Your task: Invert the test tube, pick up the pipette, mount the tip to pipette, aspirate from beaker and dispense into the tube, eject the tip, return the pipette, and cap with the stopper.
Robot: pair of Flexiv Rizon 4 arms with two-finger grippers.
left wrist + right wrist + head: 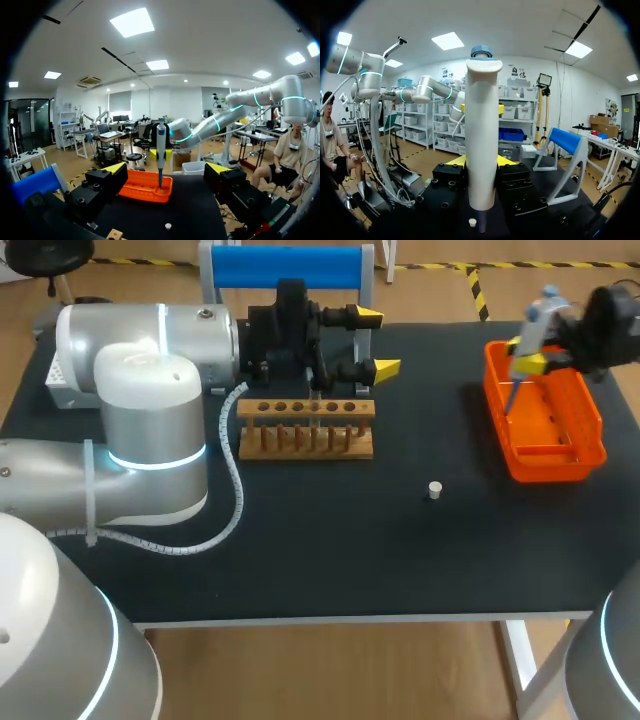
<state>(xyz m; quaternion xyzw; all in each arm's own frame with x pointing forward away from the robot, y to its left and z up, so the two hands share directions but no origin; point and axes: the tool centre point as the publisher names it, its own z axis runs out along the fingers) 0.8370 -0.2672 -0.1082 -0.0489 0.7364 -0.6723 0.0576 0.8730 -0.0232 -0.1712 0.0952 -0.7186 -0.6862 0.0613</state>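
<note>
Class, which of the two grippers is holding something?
The right gripper, shut on the pipette over the orange basket; the left gripper is open and empty.

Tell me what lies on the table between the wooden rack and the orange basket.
Only the small white stopper, standing on the otherwise bare black table; the head view shows it.

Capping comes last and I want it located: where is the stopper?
In the head view the stopper stands alone on the black table, between the wooden rack to its left and the orange basket to its right.
</note>
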